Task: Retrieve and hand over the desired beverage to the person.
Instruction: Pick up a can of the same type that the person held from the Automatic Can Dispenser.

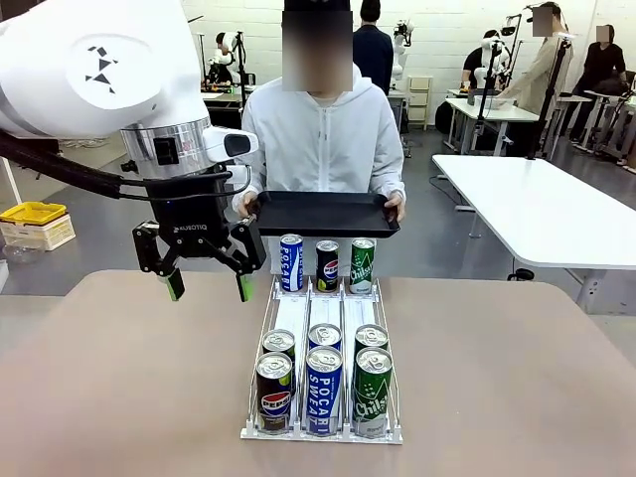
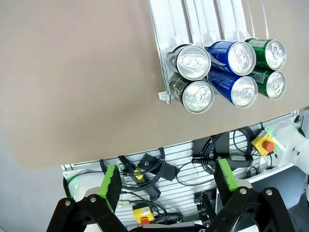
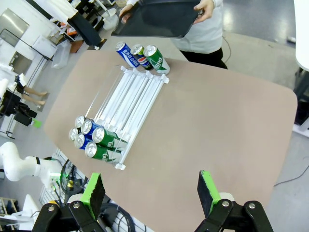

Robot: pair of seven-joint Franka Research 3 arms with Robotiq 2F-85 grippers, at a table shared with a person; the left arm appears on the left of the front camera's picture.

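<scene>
Front view, starting nearest the robot: six cans (image 1: 323,390) stand upright in two rows at the near end of a white wire rack (image 1: 294,320), with one lane each for the dark, blue and green drinks. They are probably bunched there so a gripper can reach them from the robot's side. I cannot tell which one the person wants. Left of the rack, above the bare surface (image 1: 119,378), the left gripper (image 1: 209,288) hangs with its fingers spread and nothing between them, apparently poised for a pick. Right wrist view shows the right gripper (image 3: 150,191) likewise spread wide and empty, high over the surface. Past the rack's far end, three more cans (image 1: 327,264) stand in a row on the surface, one of each kind. Beyond them the person (image 1: 323,134) holds a black tray (image 1: 323,214) level in both hands, seemingly ready to receive a can
</scene>
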